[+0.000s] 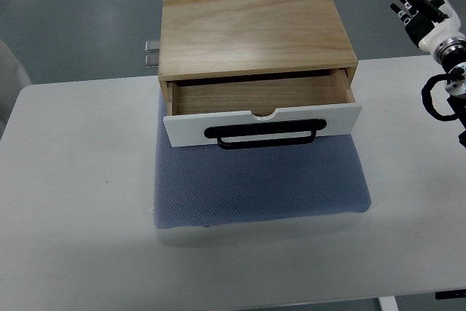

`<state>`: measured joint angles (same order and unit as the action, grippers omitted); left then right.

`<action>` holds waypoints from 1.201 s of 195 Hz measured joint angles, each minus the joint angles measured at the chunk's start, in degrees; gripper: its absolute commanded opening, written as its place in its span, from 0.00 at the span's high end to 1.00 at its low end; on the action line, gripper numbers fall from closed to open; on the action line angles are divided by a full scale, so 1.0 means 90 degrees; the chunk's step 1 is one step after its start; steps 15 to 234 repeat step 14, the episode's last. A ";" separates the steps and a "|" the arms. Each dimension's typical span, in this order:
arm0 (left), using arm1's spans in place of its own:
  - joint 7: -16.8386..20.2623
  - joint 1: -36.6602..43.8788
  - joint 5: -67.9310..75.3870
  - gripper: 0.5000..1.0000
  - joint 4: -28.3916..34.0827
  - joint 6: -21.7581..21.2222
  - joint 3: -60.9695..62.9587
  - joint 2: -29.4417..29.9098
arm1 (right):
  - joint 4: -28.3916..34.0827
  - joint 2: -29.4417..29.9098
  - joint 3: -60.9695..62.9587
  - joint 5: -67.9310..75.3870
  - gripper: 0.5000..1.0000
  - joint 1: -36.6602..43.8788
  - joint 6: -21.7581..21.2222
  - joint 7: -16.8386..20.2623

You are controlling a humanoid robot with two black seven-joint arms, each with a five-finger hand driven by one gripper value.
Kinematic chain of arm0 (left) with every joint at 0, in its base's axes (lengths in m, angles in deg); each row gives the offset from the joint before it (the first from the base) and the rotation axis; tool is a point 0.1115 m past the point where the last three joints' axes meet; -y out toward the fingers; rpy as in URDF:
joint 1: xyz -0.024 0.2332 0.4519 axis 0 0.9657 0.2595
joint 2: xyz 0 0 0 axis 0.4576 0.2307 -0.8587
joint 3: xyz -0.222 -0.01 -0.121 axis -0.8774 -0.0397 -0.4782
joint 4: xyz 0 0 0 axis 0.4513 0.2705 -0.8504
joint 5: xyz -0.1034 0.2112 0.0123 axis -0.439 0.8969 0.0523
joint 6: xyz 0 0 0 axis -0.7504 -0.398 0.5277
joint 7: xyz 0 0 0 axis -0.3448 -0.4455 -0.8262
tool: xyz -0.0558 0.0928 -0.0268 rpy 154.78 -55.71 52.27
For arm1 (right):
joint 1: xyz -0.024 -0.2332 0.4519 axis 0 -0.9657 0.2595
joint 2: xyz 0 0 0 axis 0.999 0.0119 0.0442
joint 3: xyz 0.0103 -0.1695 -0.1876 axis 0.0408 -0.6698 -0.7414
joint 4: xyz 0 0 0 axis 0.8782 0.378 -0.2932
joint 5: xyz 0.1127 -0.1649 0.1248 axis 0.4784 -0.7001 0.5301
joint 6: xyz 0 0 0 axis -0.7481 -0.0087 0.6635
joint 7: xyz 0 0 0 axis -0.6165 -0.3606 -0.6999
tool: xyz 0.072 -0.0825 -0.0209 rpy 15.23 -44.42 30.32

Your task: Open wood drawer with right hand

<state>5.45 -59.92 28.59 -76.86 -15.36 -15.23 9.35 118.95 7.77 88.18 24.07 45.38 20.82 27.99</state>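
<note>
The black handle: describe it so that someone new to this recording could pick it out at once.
Start at the light wooden drawer box standing on the blue-grey mesh pad in the middle of the white table. Its drawer is pulled partly out, showing a white front panel. The black handle is the slim horizontal loop across that panel, the only dark part on the box.
</note>
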 measured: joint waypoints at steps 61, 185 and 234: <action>0.0000 0.0000 0.0000 0.00 0.0000 0.0000 0.0000 0.0000 | 0.0000 0.0008 0.0000 0.0000 0.11 -0.0012 0.0014 -0.0060; 0.0000 0.0000 0.0000 0.00 0.0000 0.0000 0.0000 0.0000 | 0.0000 0.0008 0.0000 0.0000 0.11 -0.0012 0.0014 -0.0060; 0.0000 0.0000 0.0000 0.00 0.0000 0.0000 0.0000 0.0000 | 0.0000 0.0008 0.0000 0.0000 0.11 -0.0012 0.0014 -0.0060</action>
